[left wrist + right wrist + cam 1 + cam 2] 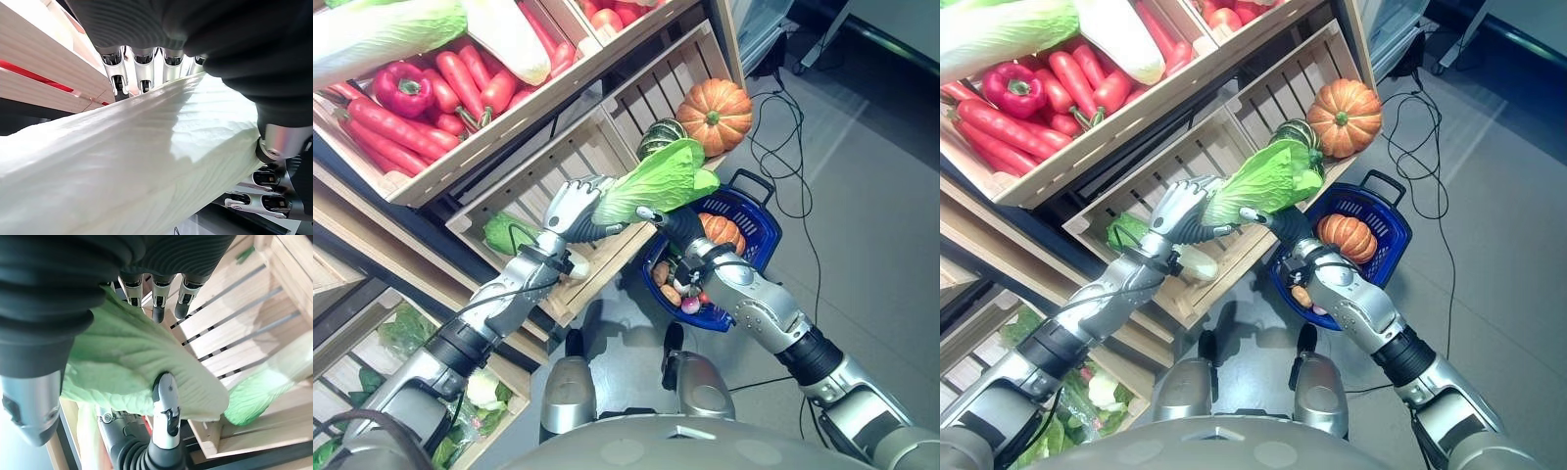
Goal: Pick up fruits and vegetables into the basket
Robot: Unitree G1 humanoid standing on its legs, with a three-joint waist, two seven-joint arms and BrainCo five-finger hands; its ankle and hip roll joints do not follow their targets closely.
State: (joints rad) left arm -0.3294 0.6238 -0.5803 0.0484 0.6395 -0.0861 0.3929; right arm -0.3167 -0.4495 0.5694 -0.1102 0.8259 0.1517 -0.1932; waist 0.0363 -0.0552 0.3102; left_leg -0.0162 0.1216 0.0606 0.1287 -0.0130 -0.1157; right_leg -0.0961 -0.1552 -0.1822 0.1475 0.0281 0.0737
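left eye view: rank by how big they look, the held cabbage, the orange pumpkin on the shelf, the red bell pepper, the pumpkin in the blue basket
1. Held cabbage, gripped by the left hand, the right hand still open around it.
2. Orange pumpkin on the shelf.
3. Red bell pepper and the pumpkin in the blue basket look alike; the basket pumpkin is partly hidden, so I won't rank them.

Left robot hand closed on the cabbage

My left robot hand (570, 209) curls round the pale stalk end; my right robot hand (674, 227) is open around the leafy end, both arms raised, wrists close together.
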